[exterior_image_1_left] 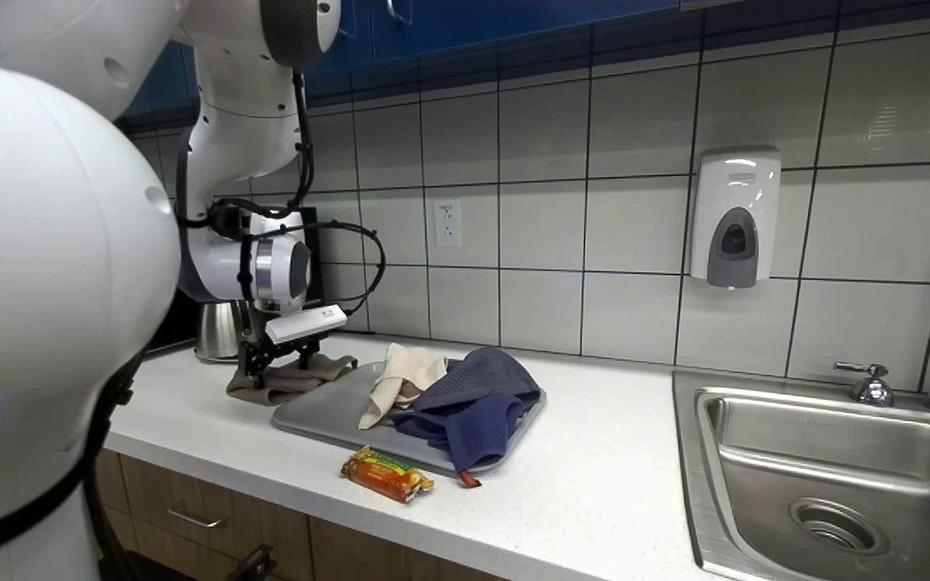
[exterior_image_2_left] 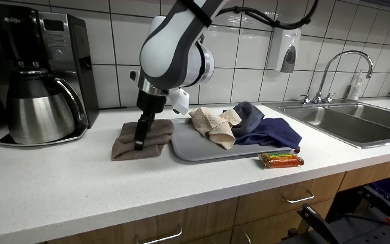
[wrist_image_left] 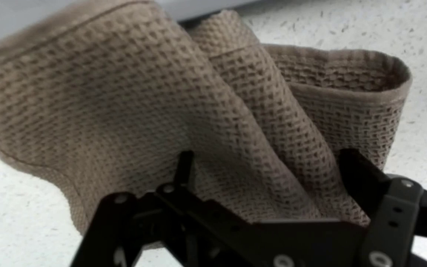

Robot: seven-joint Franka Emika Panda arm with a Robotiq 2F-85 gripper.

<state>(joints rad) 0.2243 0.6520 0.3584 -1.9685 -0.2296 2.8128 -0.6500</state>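
Observation:
A folded brown waffle cloth [exterior_image_1_left: 328, 371] lies on the white counter beside a grey tray [exterior_image_1_left: 316, 413]. It also shows in an exterior view [exterior_image_2_left: 163, 130] and fills much of the wrist view [wrist_image_left: 98, 100]. My gripper [wrist_image_left: 268, 152] points down over the cloth with its fingers apart, one on each side of raised folds. In an exterior view, the gripper [exterior_image_2_left: 139, 145] reaches down to the cloth; exact contact is unclear. On the tray lie a beige cloth [exterior_image_2_left: 212, 123], a grey-blue cloth [exterior_image_2_left: 247, 117] and a navy cloth [exterior_image_2_left: 271, 132].
An orange snack packet [exterior_image_2_left: 281, 160] lies before the tray, near a small red item [exterior_image_2_left: 297, 149] at the tray edge. A coffee maker [exterior_image_2_left: 73, 61] with a steel carafe [exterior_image_2_left: 42, 117] stands beyond the brown cloth. A steel sink [exterior_image_1_left: 691, 468] and wall dispenser [exterior_image_1_left: 735, 210] are across the counter.

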